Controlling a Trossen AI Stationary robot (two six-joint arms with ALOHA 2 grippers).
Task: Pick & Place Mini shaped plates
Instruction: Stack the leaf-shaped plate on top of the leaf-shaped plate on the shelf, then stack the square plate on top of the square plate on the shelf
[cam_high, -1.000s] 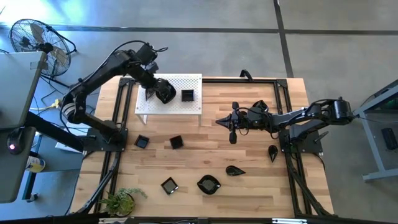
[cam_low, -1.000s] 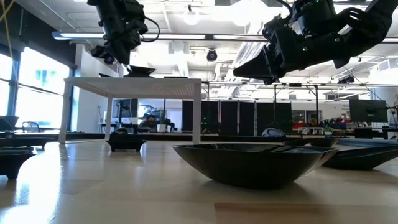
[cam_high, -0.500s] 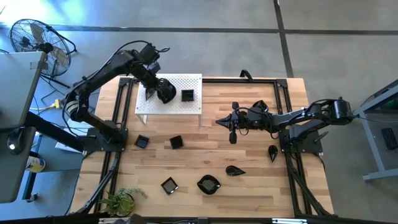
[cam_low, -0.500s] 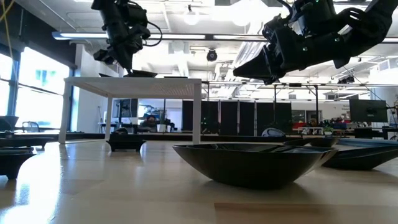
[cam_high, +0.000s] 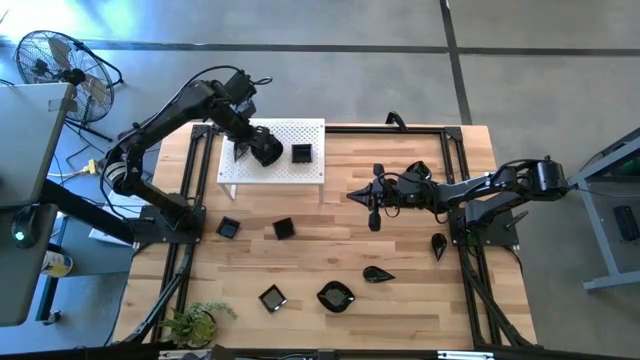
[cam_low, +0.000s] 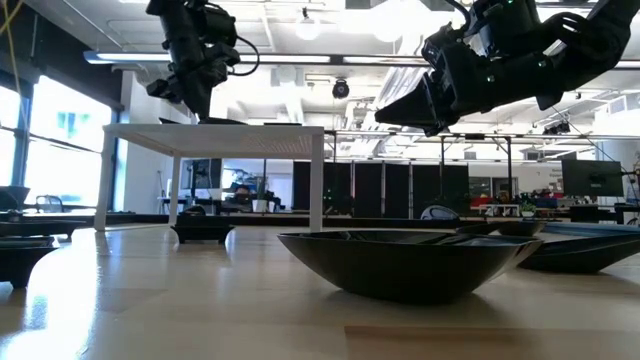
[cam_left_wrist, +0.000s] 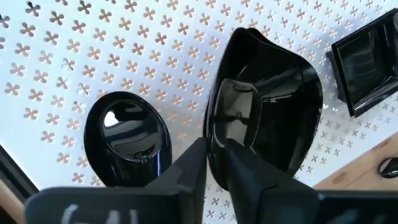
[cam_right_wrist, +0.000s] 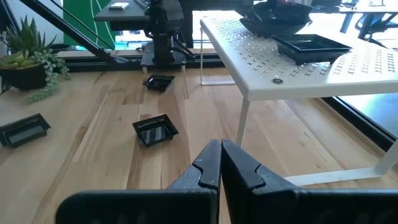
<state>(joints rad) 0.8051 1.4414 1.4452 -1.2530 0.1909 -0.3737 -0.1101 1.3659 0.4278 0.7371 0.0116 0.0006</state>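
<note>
Left gripper (cam_left_wrist: 214, 146) eased; wavy plate (cam_left_wrist: 273, 112) on white board (cam_high: 285, 165).

Bright even daylight overhead; low view backlit by ceiling lights and windows, arms silhouetted, near bowl (cam_low: 410, 262) soft; glare on glossy plates (cam_left_wrist: 267, 118) in left wrist view

Looks like an open-plan lab or workshop from my feed: polished concrete floor (cam_high: 400, 90), wooden table (cam_high: 400, 250) in a black metal frame, pedestal fan (cam_high: 50, 60), exposed ceiling lights (cam_low: 310, 25), glass partitions and desks with monitors (cam_low: 590, 180) behind.
</note>
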